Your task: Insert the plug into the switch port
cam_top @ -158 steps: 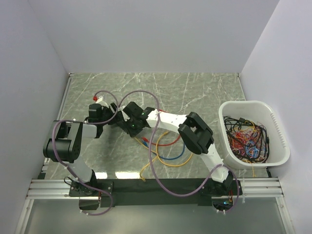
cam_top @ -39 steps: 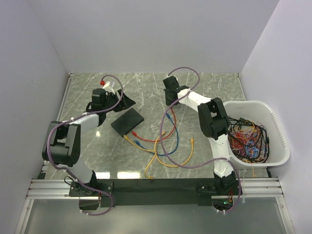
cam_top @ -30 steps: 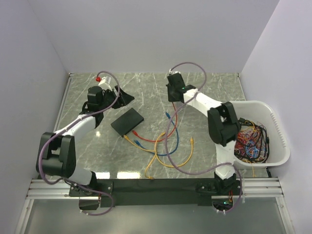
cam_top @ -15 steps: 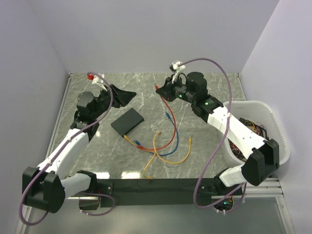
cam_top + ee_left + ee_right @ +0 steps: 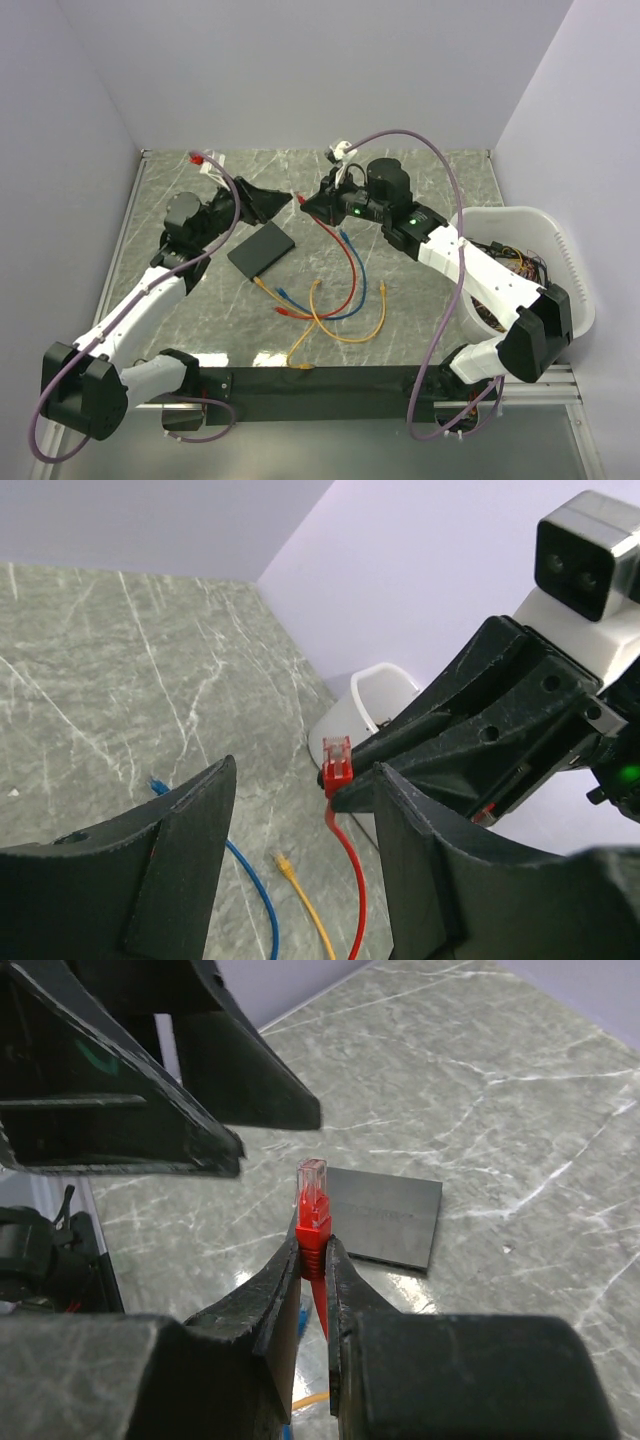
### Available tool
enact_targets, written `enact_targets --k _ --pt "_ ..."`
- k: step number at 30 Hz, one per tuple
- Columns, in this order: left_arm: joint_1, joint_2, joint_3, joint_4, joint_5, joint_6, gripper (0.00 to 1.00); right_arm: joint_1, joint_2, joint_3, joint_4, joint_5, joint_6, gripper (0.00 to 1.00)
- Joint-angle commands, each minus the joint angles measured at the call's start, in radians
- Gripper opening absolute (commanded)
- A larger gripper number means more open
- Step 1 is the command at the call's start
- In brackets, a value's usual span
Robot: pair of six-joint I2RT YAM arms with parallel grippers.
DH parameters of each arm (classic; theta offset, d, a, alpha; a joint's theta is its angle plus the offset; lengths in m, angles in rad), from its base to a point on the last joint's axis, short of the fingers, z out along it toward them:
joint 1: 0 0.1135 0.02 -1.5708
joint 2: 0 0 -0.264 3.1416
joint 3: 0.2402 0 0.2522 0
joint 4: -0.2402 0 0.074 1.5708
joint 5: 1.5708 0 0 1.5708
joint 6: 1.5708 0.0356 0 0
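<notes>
Red cable plug with clear tip — pinched upright in right gripper, jaws nearly closed, likely for handover. Left gripper — jaws wide, empty, facing it. Flat matte-black switch box lies just nearer.

No text, label, brand name or number can be read in any view, neither on the switch, the plug nor the tub.

A blue cable and a yellow cable lie looped mid-worktop. At the right, a white tub holds what seem to be tangled coloured wires.
</notes>
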Motion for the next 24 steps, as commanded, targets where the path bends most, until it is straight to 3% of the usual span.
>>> enact_targets --k 1,7,12,15,24 --pt "-0.023 0.018 0.019 0.070 0.008 -0.006 0.62 0.023 0.008 0.044 0.004 -0.004 -0.017 0.00" --pt "-0.062 0.044 0.042 0.073 0.003 0.008 0.58 0.026 0.011 0.042 0.001 -0.009 -0.020 0.00" --pt "-0.069 0.049 0.014 0.170 0.057 -0.016 0.54 0.020 0.021 0.033 0.024 -0.065 0.003 0.00" --pt "-0.069 0.033 -0.016 0.234 0.069 -0.029 0.54 -0.012 0.030 0.024 0.072 -0.209 0.041 0.00" --pt "-0.069 0.013 -0.041 0.358 0.114 -0.067 0.49 -0.084 0.045 0.008 0.190 -0.429 0.150 0.00"
